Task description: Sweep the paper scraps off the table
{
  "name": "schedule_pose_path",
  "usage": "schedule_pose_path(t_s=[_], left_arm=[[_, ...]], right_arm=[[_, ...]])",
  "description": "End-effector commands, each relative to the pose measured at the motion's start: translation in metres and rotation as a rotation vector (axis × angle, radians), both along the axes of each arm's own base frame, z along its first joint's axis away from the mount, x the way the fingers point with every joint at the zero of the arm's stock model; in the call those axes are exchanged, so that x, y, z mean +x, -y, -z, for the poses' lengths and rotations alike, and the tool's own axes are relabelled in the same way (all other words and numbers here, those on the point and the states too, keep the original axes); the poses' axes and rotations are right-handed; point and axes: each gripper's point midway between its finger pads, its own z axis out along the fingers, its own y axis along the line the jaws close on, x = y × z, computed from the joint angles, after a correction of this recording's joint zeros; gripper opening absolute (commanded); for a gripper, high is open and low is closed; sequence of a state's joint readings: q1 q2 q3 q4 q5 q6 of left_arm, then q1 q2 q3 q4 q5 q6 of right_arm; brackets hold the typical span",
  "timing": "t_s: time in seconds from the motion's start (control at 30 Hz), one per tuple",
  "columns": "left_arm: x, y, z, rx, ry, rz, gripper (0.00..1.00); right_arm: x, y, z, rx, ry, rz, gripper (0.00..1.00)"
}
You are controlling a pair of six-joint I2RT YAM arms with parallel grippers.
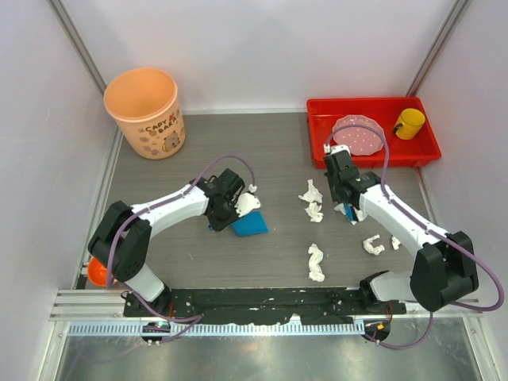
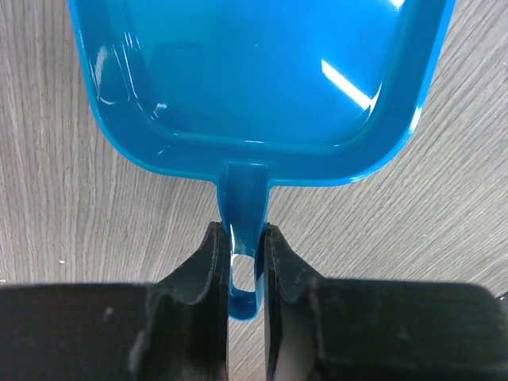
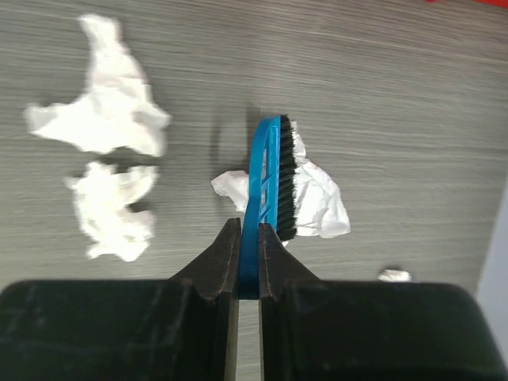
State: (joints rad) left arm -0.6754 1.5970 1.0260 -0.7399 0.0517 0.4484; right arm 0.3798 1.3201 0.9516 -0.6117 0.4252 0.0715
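My left gripper (image 1: 230,209) is shut on the handle of a blue dustpan (image 1: 251,224), which rests on the table (image 1: 238,151) left of centre. In the left wrist view the jaws (image 2: 242,248) clamp the handle, and the dustpan (image 2: 254,71) is bare inside. A white part of the gripper shows at the pan's upper edge. My right gripper (image 1: 347,208) is shut on a blue brush (image 3: 268,171) whose black bristles touch a paper scrap (image 3: 317,198). Two more scraps (image 3: 103,111) (image 3: 115,208) lie to its left. Other scraps (image 1: 317,262) (image 1: 373,244) lie nearer the front.
An orange bucket (image 1: 147,111) stands at the back left. A red tray (image 1: 365,101) at the back right holds a pink plate (image 1: 357,135) and a yellow cup (image 1: 409,123). An orange ball (image 1: 99,272) lies by the left arm's base.
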Motion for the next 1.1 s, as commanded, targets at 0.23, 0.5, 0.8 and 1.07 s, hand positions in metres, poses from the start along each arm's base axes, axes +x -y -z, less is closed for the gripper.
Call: schedule_pose_path(t_s=[0.23, 0.5, 0.8, 1.07], left_arm=[[0.015, 0.005, -0.002, 0.011, 0.06, 0.019, 0.0], [0.012, 0.001, 0.005, 0.03, 0.058, 0.066, 0.0], [0.018, -0.006, 0.005, 0.061, 0.084, 0.001, 0.0], [0.037, -0.003, 0.011, 0.063, 0.125, -0.043, 0.0]], right_arm=[[-0.011, -0.186, -0.045, 0.408, 0.111, -0.453, 0.01], [-0.001, -0.191, -0.102, 0.344, 0.215, -0.448, 0.01], [0.089, -0.181, -0.133, 0.165, 0.38, -0.621, 0.01], [0.121, -0.192, -0.051, 0.13, 0.19, -0.651, 0.01]])
